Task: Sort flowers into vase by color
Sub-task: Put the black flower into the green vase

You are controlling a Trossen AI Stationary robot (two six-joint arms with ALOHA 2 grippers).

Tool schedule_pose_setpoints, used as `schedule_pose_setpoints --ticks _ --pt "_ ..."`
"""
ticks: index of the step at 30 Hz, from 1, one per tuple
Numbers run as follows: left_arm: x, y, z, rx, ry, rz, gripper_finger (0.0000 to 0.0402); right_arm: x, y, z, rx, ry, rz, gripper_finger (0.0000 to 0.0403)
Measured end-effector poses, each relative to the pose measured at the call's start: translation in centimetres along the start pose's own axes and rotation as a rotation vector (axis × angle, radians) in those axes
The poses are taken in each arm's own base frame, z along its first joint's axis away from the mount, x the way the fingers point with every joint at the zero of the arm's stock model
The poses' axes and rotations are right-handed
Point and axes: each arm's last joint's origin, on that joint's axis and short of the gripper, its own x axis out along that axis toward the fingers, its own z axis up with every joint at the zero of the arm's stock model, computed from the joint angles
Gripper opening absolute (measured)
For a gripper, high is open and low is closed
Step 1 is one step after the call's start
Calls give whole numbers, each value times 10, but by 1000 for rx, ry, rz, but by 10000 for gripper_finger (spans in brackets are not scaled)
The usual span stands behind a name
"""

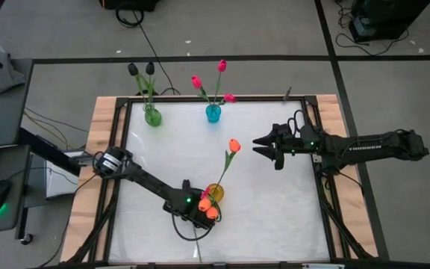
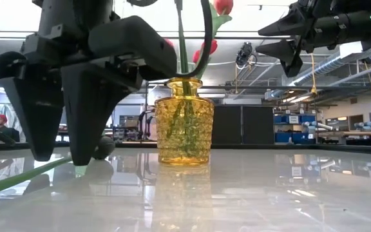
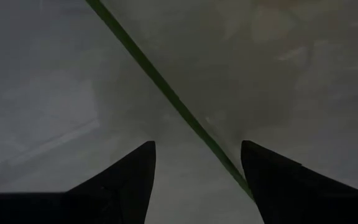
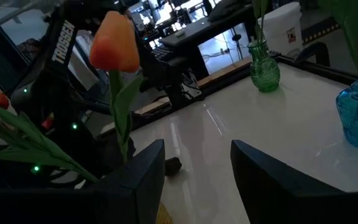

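The left gripper (image 3: 197, 180) is down at the white surface (image 1: 275, 217) just in front of the yellow vase (image 2: 185, 121), its two dark fingers spread wide and pointing at the tabletop, gripping nothing. Between those fingers runs the thin green stem (image 3: 166, 93) of a flower lying flat on the surface; the stem crosses the gap on a slant, closer to one fingertip than the other, so the coming move seems to turn on closing squarely across that long axis. In the high view the stem trails from the gripper toward the near edge of the table, while orange buds (image 1: 207, 209) sit right beside the gripper and the vase; none of them belongs to the lying stem. The left arm is plainly the nearer one to it. The right gripper (image 1: 258, 145) hangs above the surface well apart, fingers parted and empty, aimed toward the yellow vase, where one orange tulip (image 1: 234, 145) stands leaning toward it. At the far side, a green vase (image 1: 152, 116) holds two black tulips and a blue vase (image 1: 213, 113) holds three pink-red ones, while the lying flower, a black one, is still left.
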Motion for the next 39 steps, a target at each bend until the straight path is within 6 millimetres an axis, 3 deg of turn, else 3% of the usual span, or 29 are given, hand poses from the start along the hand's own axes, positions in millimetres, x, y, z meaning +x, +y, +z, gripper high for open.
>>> schedule_pose_setpoints --ticks 4,14,26,39 --pt "0 1 -1 3 2 6 227 0 0 1 0 -7 4 192" --pt "8 -1 -2 7 2 18 140 0 0 1 0 -6 3 192" --pt "8 -2 -2 0 15 13 107 0 1 1 0 -12 6 192" --pt "8 0 -2 7 21 29 37 0 1 1 -1 -12 6 192"
